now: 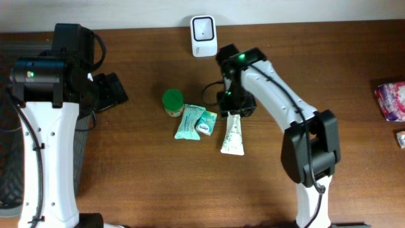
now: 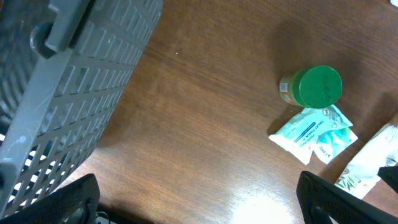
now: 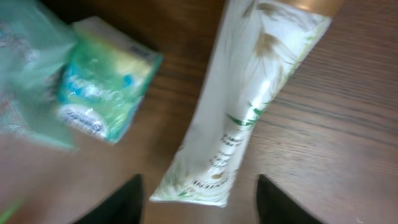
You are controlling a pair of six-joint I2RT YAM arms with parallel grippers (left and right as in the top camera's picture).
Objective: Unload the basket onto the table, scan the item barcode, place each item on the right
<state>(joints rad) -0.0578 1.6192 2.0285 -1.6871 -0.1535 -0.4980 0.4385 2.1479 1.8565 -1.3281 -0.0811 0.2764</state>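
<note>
While both my arms hung over the wooden surface (image 1: pixel 126 183), the grey mesh basket (image 2: pixel 68 87) sat at the far left, next to my left fingers (image 2: pixel 68 202). Those were spread wide, nothing between them, well apart from the items. The white scanner (image 1: pixel 204 36) stood at the back edge, mid-surface. The task item, a white tube (image 1: pixel 233 136) with leaf print, lay flat near centre, tan cap end toward the back. My right fingers (image 3: pixel 124 202) hovered above it, parted, one on each side. The wrist view showed a gap on both sides, so no grip. A teal wipes pack (image 1: pixel 188 121) lay left of the tube. A small green-blue pack (image 1: pixel 206 121) lay against the wipes pack's right edge, between it and the tube. A green-lidded jar (image 1: pixel 173 101) sat just beside the wipes pack's back-left corner. A pink packet (image 1: pixel 392 100) was at the far right edge, well apart.
</note>
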